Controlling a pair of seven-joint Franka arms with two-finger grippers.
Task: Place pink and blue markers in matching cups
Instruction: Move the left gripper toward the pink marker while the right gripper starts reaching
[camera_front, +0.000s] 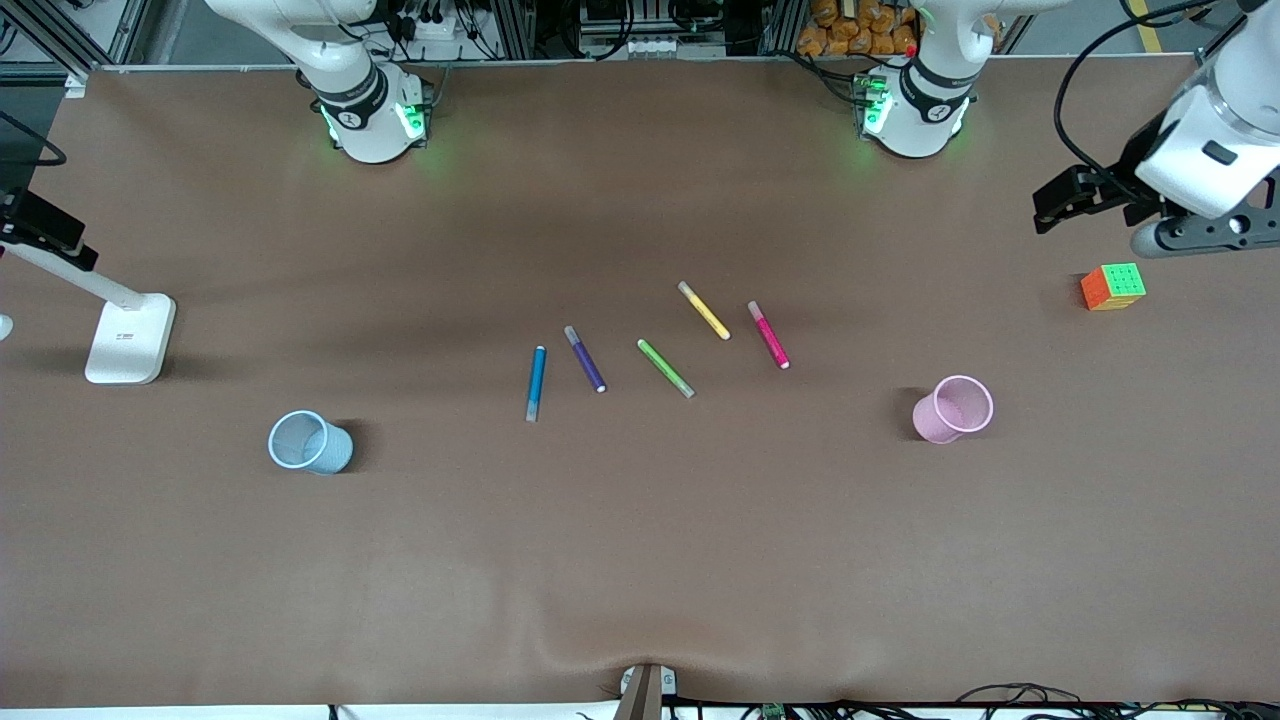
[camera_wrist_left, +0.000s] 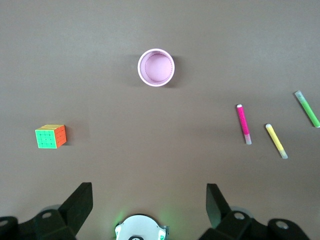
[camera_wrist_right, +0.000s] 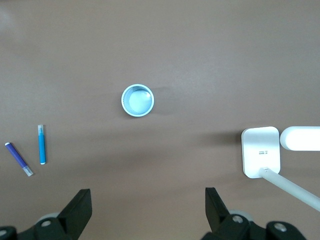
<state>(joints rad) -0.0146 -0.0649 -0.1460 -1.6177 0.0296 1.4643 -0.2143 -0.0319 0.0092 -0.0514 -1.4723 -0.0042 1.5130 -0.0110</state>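
Markers (camera_front: 769, 334) among purple pen (camera_front: 585, 358), others

Cube (camera_front: 1113, 286), lamp (camera_front: 128, 338) (five spare pens (camera_front: 665, 367))

We count five markers on the desk: one blue (camera_front: 536, 383), one purple (camera_front: 585, 358), one green (camera_front: 665, 367), one yellow (camera_front: 704, 310), one pink (camera_front: 769, 335). We see two mesh cups, blue (camera_front: 310, 442) and pink (camera_front: 953, 409), one puzzle cube (camera_front: 1112, 286), one white lamp stand (camera_front: 130, 338).
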